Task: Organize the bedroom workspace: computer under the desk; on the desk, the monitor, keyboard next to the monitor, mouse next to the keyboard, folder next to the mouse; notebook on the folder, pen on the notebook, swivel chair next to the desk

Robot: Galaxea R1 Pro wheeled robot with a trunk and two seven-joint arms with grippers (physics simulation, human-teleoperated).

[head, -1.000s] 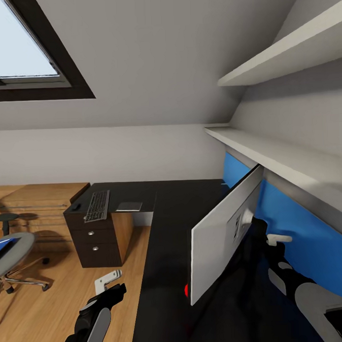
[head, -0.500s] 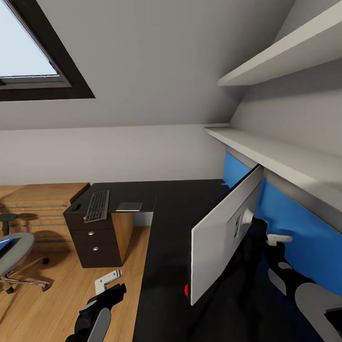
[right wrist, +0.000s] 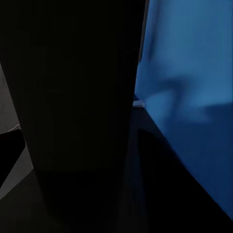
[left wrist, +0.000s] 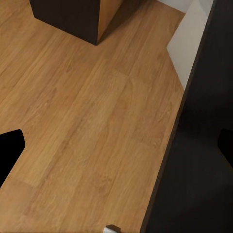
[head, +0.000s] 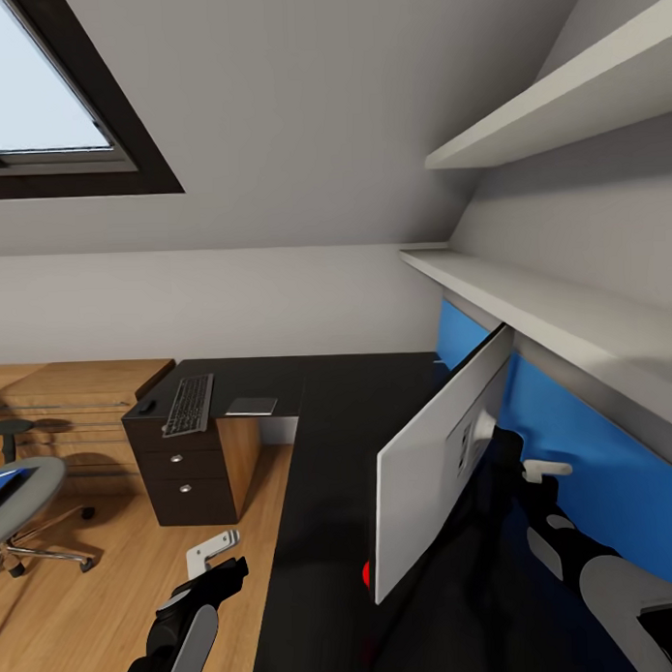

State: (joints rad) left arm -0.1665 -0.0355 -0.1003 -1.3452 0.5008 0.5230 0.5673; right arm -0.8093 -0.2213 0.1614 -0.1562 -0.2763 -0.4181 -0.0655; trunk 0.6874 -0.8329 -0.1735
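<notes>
Head view catalogue, largest item first.

Desk [head: 330, 443]: glossy black, L-shaped, running along the blue back panel [head: 592, 463] and turning toward a drawer block [head: 181, 472] with silver knobs. It is carrying most of the task's things.

Monitor [head: 432, 459]: standing on the near arm of the desk, its pale back facing the camera and its screen facing away from the blue panel. As I judge it, it is sitting turned the right way for a user and well apart from the keyboard.

Chair [head: 22, 497]: grey seat showing at the left edge, out on the wooden floor [head: 84, 616], well apart from the desk, so not yet positioned. A blue folder [head: 7, 483] is lying on the seat, waiting to be carried over.

Keyboard [head: 189, 404]: lying over the drawer block at the far end of the desk.

Notebook [head: 253, 406]: a thin grey rectangle lying just beside the keyboard.

Mouse [head: 147, 407]: a small dark lump at the keyboard's other side, near the desk edge.

Left gripper [head: 213, 553]: hanging low over the floor beside the desk edge, empty, fingers apart.

Right gripper [head: 544, 469]: reaching behind the monitor near the blue panel; whether it is spread or closed I cannot tell.
</notes>
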